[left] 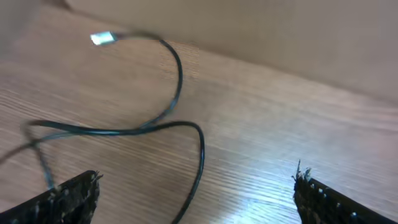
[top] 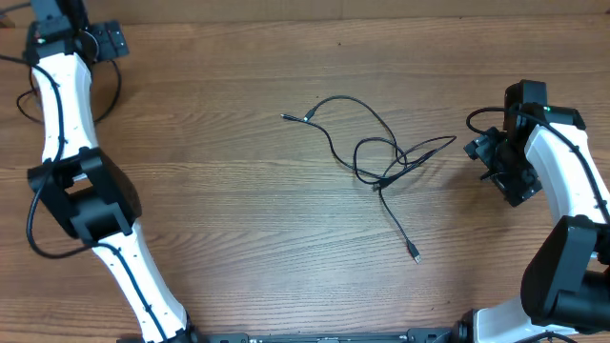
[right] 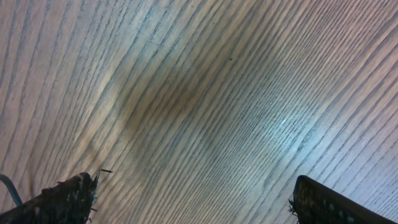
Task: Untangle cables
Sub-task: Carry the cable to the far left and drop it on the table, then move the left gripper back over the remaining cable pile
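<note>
The cables lie as a loose tangle of thin black cords in the middle of the table. One plug end reaches far left and one pale tip lies toward the front. My right gripper is open and empty just right of the tangle; its wrist view shows only bare wood between the fingers. My left gripper is at the far left corner, away from the tangle. In its wrist view it is open, with a thin black cord and a silvery plug on the wood ahead.
The wooden table spreads around the tangle. The left arm's white links cross the left side. The right arm's base stands at the front right. A thicker black arm cable loops near the left gripper.
</note>
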